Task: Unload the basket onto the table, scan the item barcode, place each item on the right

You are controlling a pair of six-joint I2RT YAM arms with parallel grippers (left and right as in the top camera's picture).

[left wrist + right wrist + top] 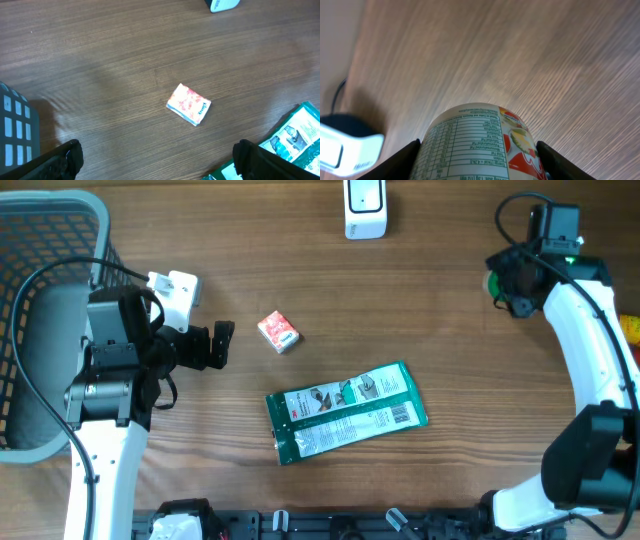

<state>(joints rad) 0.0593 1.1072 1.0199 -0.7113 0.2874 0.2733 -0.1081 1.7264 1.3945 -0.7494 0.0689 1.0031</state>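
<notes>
Right gripper (477, 150) clamps a labelled tub (470, 127) at the desk's (450, 330) 2 o'clock. Left gripper (157, 157), wide apart, faces a small packet (188, 104).

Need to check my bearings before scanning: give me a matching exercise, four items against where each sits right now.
1 pink packet
2 green pouch
3 white scanner
4 printed tub

A between the fingers of the right gripper
B far edge of the table
C just ahead of the open left gripper
D flat, mid-table

Pairs: 1-C, 2-D, 3-B, 4-A
</notes>
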